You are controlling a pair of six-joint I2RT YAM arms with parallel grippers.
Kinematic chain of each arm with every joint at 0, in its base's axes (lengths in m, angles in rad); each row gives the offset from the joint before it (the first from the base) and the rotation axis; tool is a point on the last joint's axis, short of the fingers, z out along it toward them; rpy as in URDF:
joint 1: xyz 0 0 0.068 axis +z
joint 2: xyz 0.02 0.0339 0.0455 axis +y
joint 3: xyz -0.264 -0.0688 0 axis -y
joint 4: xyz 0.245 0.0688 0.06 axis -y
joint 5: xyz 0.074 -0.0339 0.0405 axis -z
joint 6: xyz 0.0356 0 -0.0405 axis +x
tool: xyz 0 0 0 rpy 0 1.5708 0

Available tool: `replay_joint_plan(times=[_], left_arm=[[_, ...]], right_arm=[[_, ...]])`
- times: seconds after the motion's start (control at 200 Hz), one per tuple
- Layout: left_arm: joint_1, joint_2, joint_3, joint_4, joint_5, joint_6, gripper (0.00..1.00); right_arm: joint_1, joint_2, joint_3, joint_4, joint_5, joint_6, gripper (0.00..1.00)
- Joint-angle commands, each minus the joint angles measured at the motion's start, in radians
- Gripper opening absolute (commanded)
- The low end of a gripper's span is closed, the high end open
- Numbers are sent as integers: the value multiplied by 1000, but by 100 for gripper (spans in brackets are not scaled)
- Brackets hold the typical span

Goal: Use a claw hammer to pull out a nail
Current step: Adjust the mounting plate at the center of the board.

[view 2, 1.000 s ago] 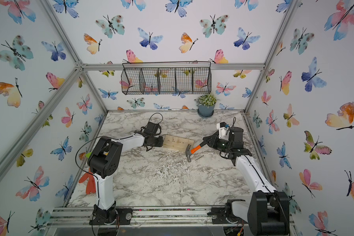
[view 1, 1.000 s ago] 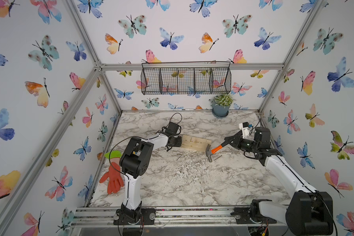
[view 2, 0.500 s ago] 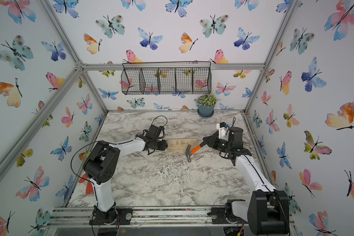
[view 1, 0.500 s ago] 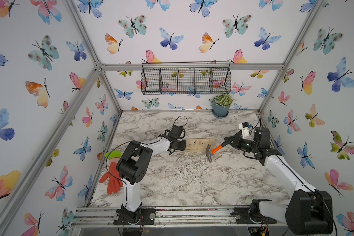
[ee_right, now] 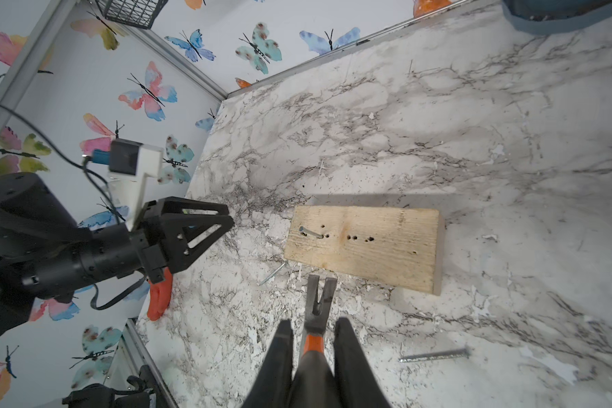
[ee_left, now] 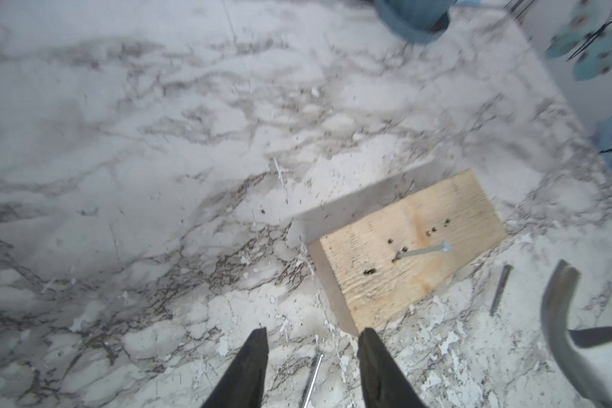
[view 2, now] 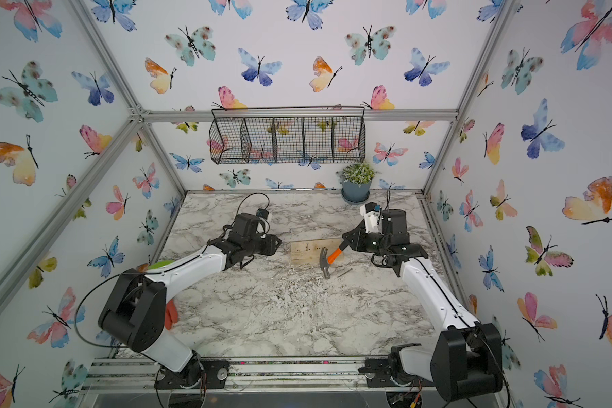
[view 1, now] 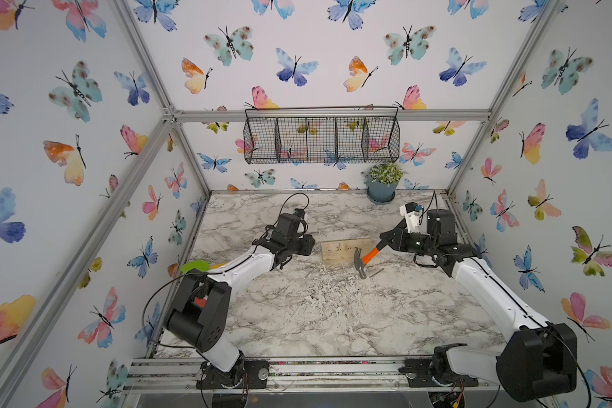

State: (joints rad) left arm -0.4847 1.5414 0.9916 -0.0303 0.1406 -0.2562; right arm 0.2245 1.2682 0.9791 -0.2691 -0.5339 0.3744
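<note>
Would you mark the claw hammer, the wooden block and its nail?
claw hammer [ee_right: 312, 291]: right wrist view, claw prong.
wooden block [ee_right: 386, 263]: right wrist view, top face.
nail [ee_right: 312, 233]: right wrist view, shank.

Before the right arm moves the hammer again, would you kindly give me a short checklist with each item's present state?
1. Claw hammer clamped in right gripper: ok.
2. Nail standing proud of wooden block: ok, leaning.
3. Claw hooked under the nail's head: not ok; it sits short of the block's edge.
4. Left gripper bracing the block: not ok; open, apart from it.
5. Loose nail out of the claw's way: ok, off to one side.
</note>
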Motion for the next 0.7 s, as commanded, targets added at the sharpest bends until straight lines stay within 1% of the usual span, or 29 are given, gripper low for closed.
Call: replay_joint_plan(times=[0.0, 0.01, 0.015, 0.02, 0.03, 0.035, 0.04, 0.05, 0.135, 0.195, 0.23, 0.26, 0.275, 0.295, 0.32, 0.385, 0.415, 0.446, 0.521, 0.696], left_arm=[[55, -127, -126, 212, 136, -52, 52], [61, -138, -133, 224, 146, -62, 54], [65, -142, -139, 231, 152, -67, 57], [68, -145, -144, 237, 156, -70, 64], [75, -153, -152, 249, 166, -78, 88], [79, -157, -155, 251, 171, -81, 94], [82, -160, -159, 257, 177, -89, 94], [89, -167, -165, 268, 188, -96, 99], [129, -197, -177, 293, 254, -136, 98], [145, -199, -159, 275, 283, -164, 98], [147, -198, -145, 257, 261, -203, 98], [149, -195, -123, 216, 214, -279, 98], [155, -192, -115, 197, 217, -295, 98], [166, -187, -111, 199, 261, -302, 98], [183, -176, -114, 232, 347, -311, 98], [219, -130, -132, 346, 528, -402, 98], [232, -102, -127, 382, 591, -429, 98], [241, -77, -114, 387, 631, -446, 98], [240, -42, -103, 388, 637, -446, 98], [187, -30, -89, 347, 582, -329, 98]], right_arm=[[25, -13, 60, -32, 56, -58, 3], [25, -13, 62, -33, 55, -58, 3], [26, -13, 63, -33, 55, -58, 3], [27, -13, 63, -33, 55, -58, 3], [27, -14, 64, -33, 55, -58, 3], [27, -15, 64, -33, 55, -58, 3], [28, -15, 65, -33, 55, -59, 3], [30, -15, 66, -33, 54, -59, 3], [41, -12, 73, -33, 60, -59, 3], [56, -6, 76, -27, 63, -61, 3], [70, -1, 80, -30, 67, -66, 2], [81, 4, 85, -36, 74, -73, 3], [88, 6, 89, -38, 79, -77, 3], [96, 6, 92, -39, 87, -83, 3], [106, 9, 96, -41, 99, -87, 3], [120, 14, 111, -49, 112, -94, 3], [123, 18, 119, -51, 114, -93, 3], [127, 22, 130, -57, 118, -94, 3], [147, 32, 161, -81, 144, -105, 3], [166, 49, 214, -123, 169, -123, 3]])
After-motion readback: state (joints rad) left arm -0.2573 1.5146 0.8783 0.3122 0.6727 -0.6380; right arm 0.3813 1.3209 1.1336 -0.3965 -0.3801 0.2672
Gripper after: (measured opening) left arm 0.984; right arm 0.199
